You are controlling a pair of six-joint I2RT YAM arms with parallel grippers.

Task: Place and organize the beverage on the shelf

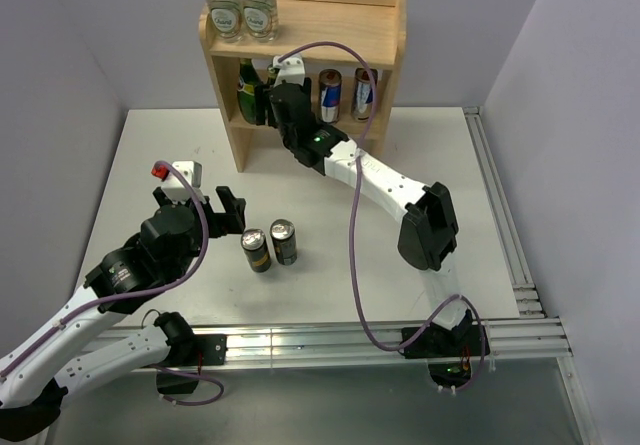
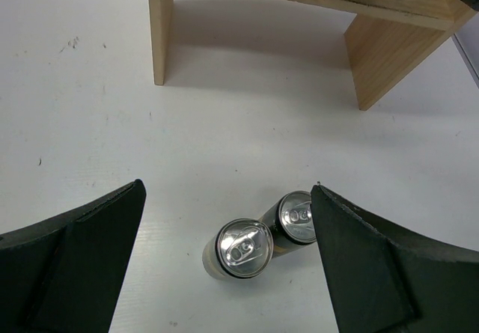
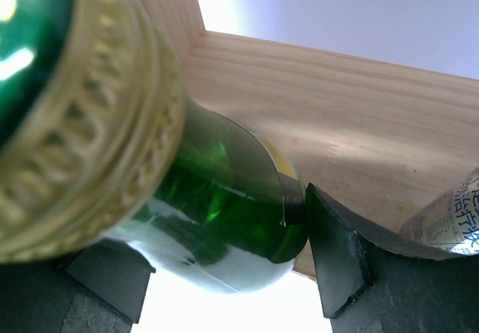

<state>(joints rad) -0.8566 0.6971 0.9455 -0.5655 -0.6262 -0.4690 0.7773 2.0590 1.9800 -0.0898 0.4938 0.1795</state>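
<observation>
The light-wood shelf (image 1: 375, 40) stands at the back of the table. My right gripper (image 1: 275, 103) reaches into the left part of its lower tier. It is shut on a green glass bottle with a gold foil neck (image 1: 272, 73), which fills the right wrist view (image 3: 224, 198) between my fingers (image 3: 337, 258). A second green bottle (image 1: 246, 90) stands just left of it. Two cans (image 1: 330, 95) (image 1: 362, 93) stand on the lower tier's right. Two clear bottles (image 1: 240, 3) stand on the top board. My left gripper (image 1: 232, 213) (image 2: 227, 191) is open, above and just left of two cans (image 2: 244, 248) (image 2: 299, 217) on the table (image 1: 256, 250) (image 1: 284, 242).
The shelf's side panels (image 2: 161, 34) rest on the white table (image 1: 450, 155). A metal rail (image 1: 505, 225) runs along the table's right edge and another along the front. The right arm's cable (image 1: 355, 215) loops over the table. Grey walls close the left and right sides.
</observation>
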